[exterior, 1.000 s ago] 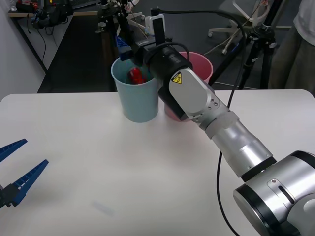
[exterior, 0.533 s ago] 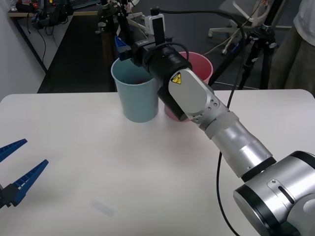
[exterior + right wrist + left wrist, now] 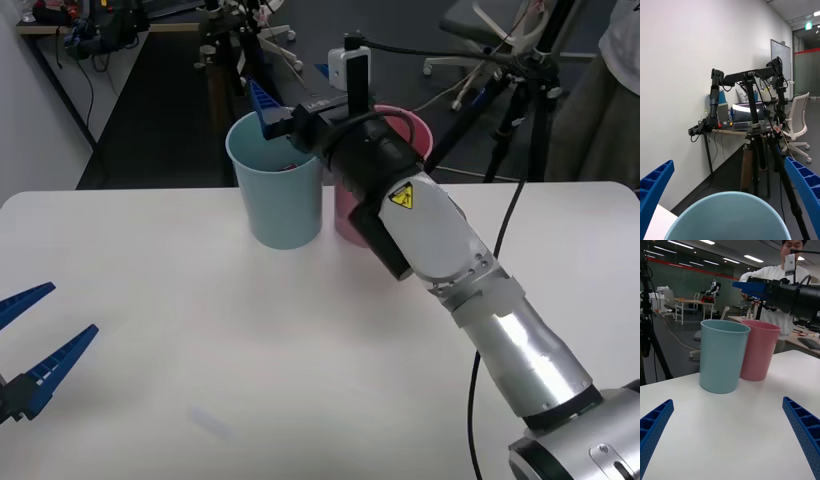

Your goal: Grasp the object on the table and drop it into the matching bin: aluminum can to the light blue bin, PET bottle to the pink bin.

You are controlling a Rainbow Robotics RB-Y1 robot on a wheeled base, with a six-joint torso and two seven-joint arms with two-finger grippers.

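Front view: the right gripper (image 3: 268, 112) was held over the far rim of the light blue bin (image 3: 277, 196), fingers spread, nothing gripped.
Can: a sliver of red (image 3: 288, 166) was glimpsed inside that bin, below the gripper; likely the aluminum can.
Pink bin (image 3: 345, 218): touching beside it.
Left gripper (image 3: 35, 350): parked open over the tabletop (image 3: 200, 340), well apart.
Judgement: drop done; withdrawal was judged next.

Even, bright light from ceiling strip lamps falls on the wide white smooth table (image 3: 200, 330), leaving only soft, faint shadows at the base of the tall light blue plastic bin (image 3: 277, 180) and a mild sheen beside it, while that bin's far rim looks fairly sharp close to the right wrist camera.
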